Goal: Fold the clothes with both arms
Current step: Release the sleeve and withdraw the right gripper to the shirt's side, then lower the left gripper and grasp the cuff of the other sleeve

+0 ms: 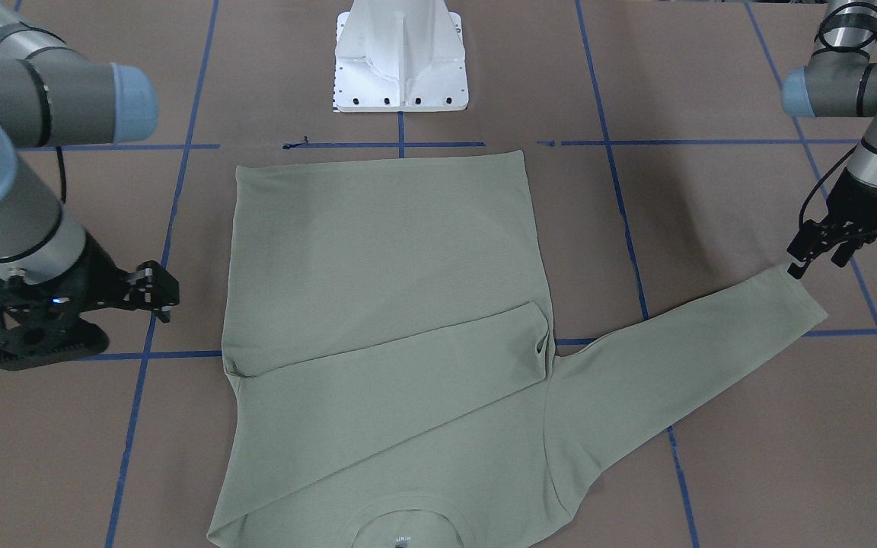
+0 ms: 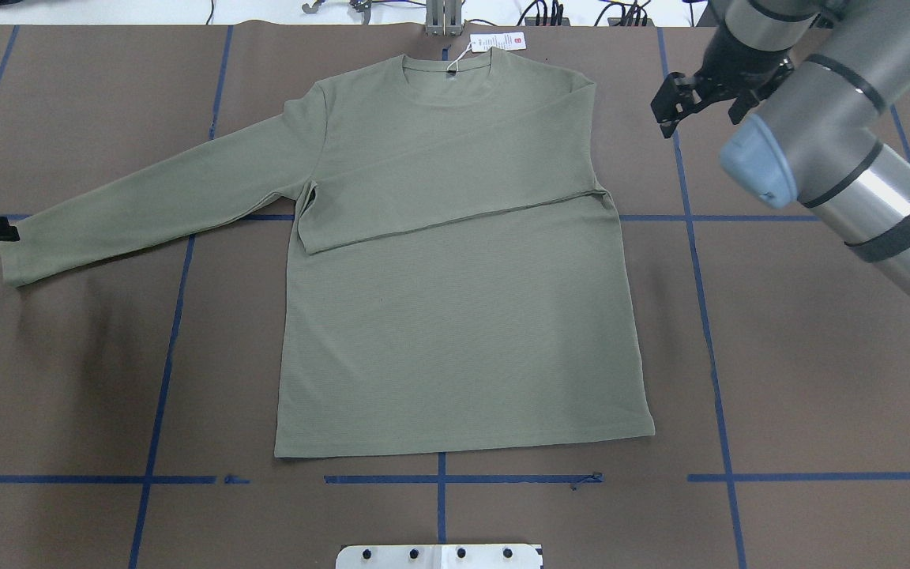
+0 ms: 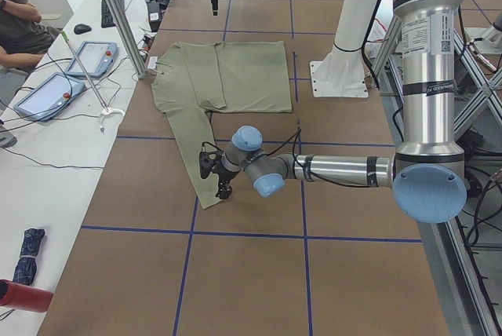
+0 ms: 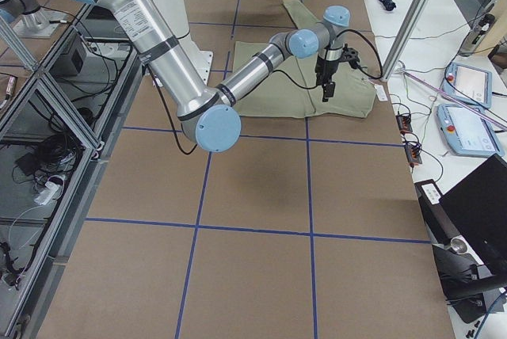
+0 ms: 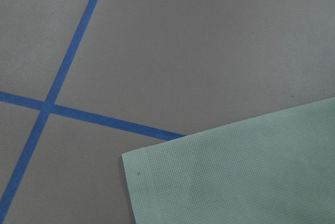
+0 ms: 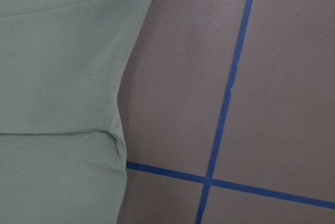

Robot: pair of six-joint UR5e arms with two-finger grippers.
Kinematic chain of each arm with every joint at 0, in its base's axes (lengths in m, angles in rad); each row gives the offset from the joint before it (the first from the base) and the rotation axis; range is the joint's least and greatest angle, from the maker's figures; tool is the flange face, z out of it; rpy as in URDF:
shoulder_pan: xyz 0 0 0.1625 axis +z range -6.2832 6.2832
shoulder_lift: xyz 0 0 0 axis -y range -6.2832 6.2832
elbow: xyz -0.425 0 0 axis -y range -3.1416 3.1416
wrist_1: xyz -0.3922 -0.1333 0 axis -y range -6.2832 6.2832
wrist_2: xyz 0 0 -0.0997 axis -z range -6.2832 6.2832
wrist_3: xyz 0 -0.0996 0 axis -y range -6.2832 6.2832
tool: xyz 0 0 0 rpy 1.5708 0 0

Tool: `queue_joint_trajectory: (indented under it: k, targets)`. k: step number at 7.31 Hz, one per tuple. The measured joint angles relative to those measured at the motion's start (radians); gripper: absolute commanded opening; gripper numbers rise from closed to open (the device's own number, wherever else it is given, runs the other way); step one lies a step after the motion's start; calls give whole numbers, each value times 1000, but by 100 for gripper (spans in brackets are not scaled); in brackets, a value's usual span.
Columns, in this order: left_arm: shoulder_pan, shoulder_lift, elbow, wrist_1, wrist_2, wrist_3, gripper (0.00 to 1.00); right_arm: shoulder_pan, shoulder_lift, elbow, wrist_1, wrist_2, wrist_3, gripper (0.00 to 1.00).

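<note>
The shirt (image 2: pixel 463 316) lies flat mid-table, front up, collar away from my base, hang tag (image 2: pixel 498 41) at the neck. One sleeve (image 2: pixel 455 190) is folded across the chest, and the other sleeve (image 2: pixel 147 213) stretches out toward my left side. My left gripper (image 1: pixel 815 260) hangs right at that cuff (image 2: pixel 16 257), fingers apart; I cannot tell if it is touching. My right gripper (image 2: pixel 700 111) sits beside the opposite shoulder over the bare table (image 2: pixel 818 356), fingers apart, holding nothing.

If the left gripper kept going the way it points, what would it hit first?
Likely the left gripper meets the outstretched sleeve's cuff, right at its edge; depth is unclear, so possibly bare table beside it.
</note>
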Motion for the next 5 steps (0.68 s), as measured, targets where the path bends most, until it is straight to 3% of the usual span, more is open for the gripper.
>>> queue_joint_trajectory:
  k: [5]
  targets:
    - [52,-72,134,-2,82,-9,100,57,-91,34,0,43,-97,100]
